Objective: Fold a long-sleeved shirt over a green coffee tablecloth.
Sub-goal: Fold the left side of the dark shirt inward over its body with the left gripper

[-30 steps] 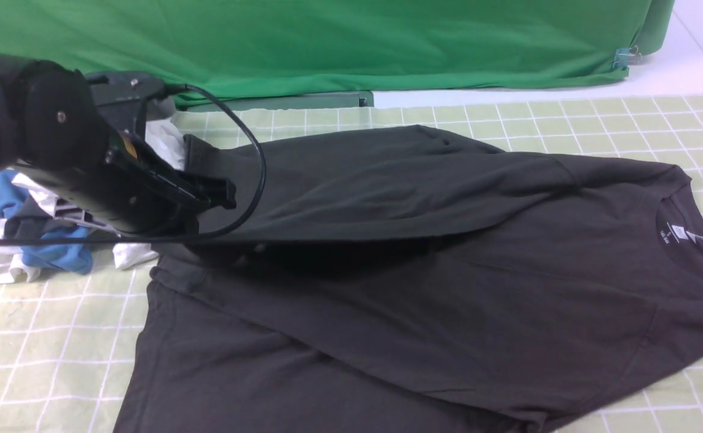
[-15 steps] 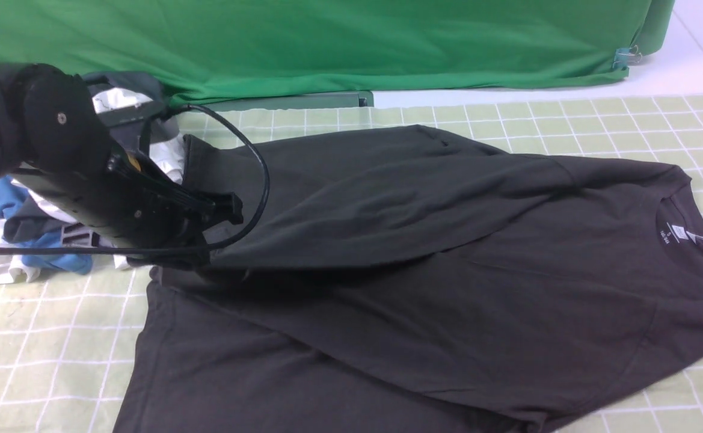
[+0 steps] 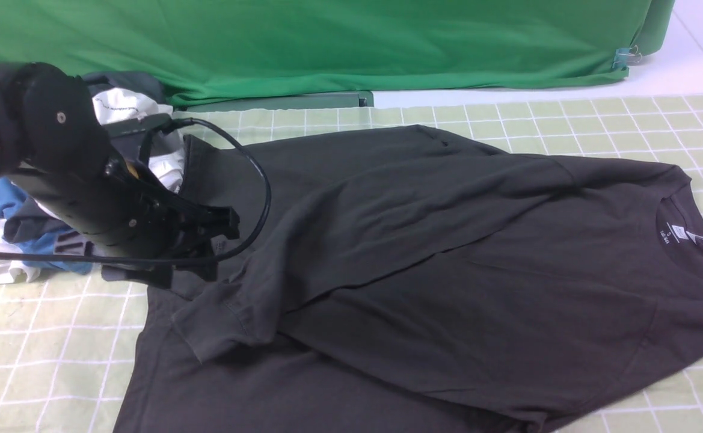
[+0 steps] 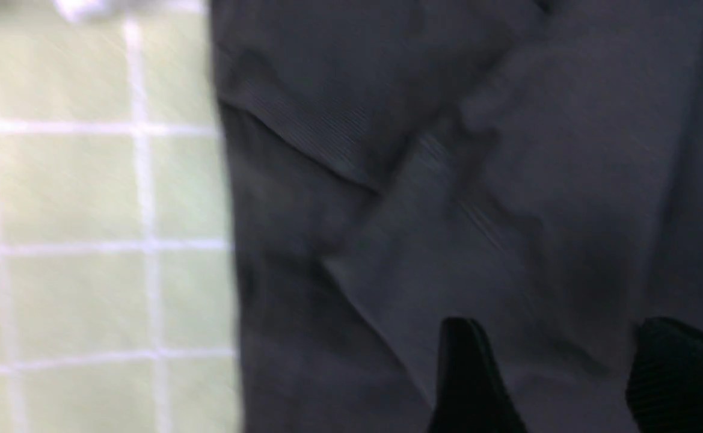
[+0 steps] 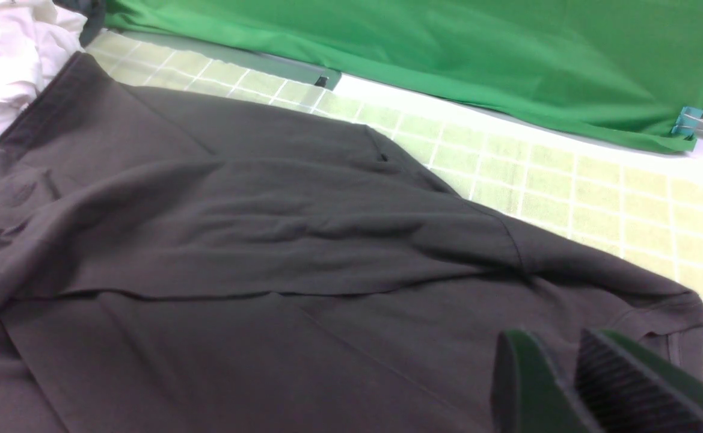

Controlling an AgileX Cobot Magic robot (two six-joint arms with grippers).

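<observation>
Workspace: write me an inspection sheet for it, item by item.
Surface: green coffee tablecloth, flat, gridded.
Job's things: long-sleeved shirt spread on it, far sleeve lying across the body.
Clutter: pile of white, blue and grey garments by the shirt's hem.
Pincers: left pincer open, empty, above the shirt; right pincer empty, gap unclear.
Cables: black cable loops off the left arm.
Surroundings: green backdrop cloth, binder clip at its corner.

The left arm (image 3: 56, 162) reaches in low from the left. The jaws of the left end effector (image 3: 222, 231) stand apart, gripping nothing. The right end effector (image 5: 558, 343) hangs at the right edge, fingers close together.
</observation>
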